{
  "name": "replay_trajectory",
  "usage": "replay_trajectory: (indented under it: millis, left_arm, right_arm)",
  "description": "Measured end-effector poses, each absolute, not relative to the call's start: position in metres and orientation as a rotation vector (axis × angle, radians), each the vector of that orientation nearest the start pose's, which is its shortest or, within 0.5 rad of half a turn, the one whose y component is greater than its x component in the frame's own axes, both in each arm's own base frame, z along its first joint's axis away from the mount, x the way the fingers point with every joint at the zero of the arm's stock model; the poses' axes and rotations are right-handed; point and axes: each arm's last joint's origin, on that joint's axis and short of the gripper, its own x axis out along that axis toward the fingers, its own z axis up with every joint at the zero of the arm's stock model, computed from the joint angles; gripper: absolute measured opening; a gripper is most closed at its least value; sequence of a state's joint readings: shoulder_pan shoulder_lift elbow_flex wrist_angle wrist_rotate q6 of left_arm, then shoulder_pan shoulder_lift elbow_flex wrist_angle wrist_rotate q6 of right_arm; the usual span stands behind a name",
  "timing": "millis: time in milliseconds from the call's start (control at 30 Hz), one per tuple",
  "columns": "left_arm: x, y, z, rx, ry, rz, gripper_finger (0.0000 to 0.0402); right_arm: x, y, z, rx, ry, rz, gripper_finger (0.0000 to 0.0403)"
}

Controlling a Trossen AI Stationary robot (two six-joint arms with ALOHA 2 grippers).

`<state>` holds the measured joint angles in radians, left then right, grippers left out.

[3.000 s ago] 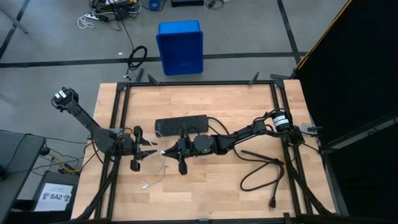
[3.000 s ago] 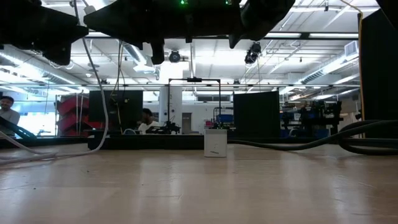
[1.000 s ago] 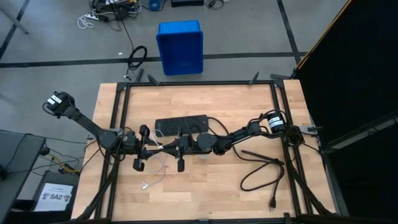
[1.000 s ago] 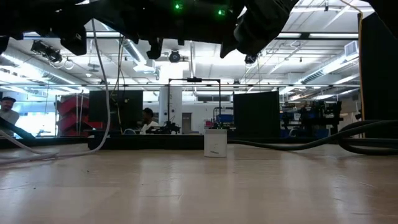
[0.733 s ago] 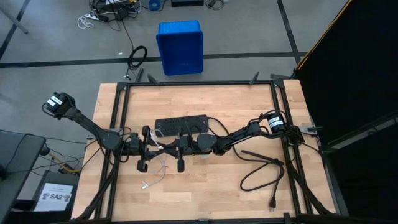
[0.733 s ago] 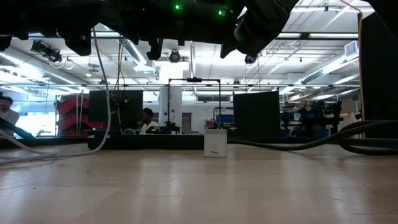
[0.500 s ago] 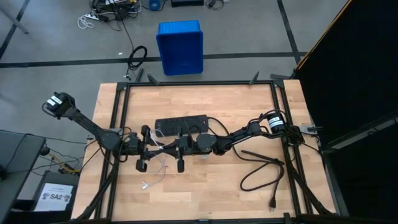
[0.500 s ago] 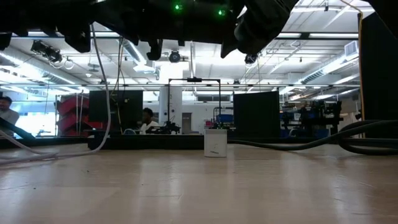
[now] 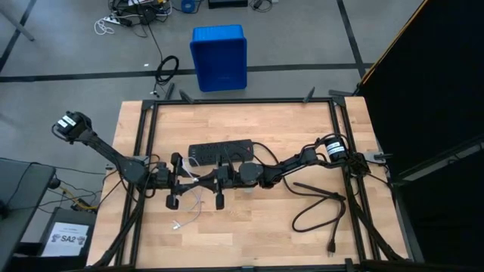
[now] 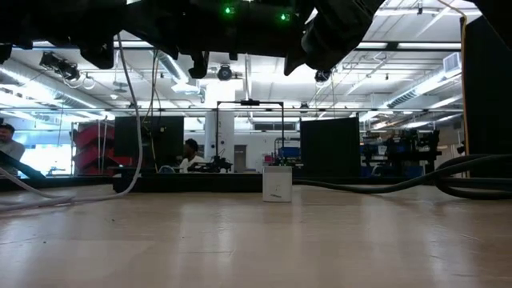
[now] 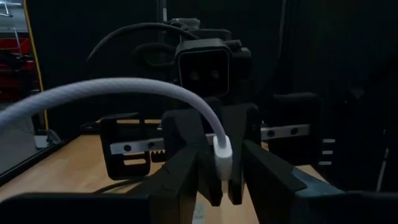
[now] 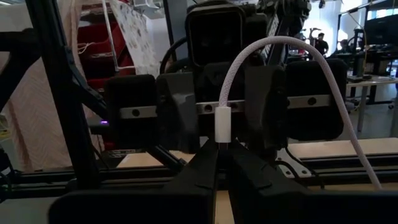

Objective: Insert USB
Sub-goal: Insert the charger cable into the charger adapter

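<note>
The USB is a thin whitish cable (image 9: 198, 202). One plug end (image 9: 175, 224) lies on the wood, and the cable hangs down to the table in the low view (image 10: 138, 120). The other plug (image 12: 222, 121) stands upright between the two grippers, which face each other tip to tip at mid-table. My right gripper (image 9: 201, 182) (image 12: 222, 148) is shut on that plug. My left gripper (image 9: 190, 182) (image 11: 224, 190) is open, with its fingers on either side of the plug (image 11: 222, 152) and apart from it. My right gripper pinches the lower part of the upright plug (image 12: 222, 134) between its two fingertips, coming level from the table's right. The plug is lifted clear of the table. The cable leaves its top in an arch (image 12: 280, 46) and drops away slack.
A black power strip (image 9: 221, 151) lies just beyond the grippers. A small white cube adapter (image 10: 277, 184) stands on the wood. A thick black cord (image 9: 318, 204) loops over the right half of the table. A blue bin (image 9: 219, 57) stands on the floor beyond the far edge.
</note>
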<state>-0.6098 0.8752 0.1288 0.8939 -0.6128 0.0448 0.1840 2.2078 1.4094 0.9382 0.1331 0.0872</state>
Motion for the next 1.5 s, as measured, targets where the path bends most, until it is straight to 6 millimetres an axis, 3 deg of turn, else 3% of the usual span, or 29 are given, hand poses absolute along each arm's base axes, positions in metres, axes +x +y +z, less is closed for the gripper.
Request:
replay_trajectory:
  millis: [200,500,900,1500]
  left_arm:
    - [0.142,-0.079,0.197,-0.038,-0.12,-0.001,0.0108]
    - [0.123,-0.07,0.194,-0.106,-0.22,-0.057,0.0108]
    - [0.127,-0.072,0.188,-0.12,-0.179,-0.059,0.0108]
    - [0.136,-0.072,0.194,-0.14,-0.164,-0.026,0.0108]
  right_arm:
    - [0.479,0.086,0.196,0.109,-0.137,0.06,0.0]
    - [0.478,0.089,0.196,0.108,-0.138,0.079,0.0]
    - [0.479,0.087,0.196,0.117,-0.14,0.076,0.0]
    - [0.479,0.084,0.196,0.122,-0.133,0.077,0.0]
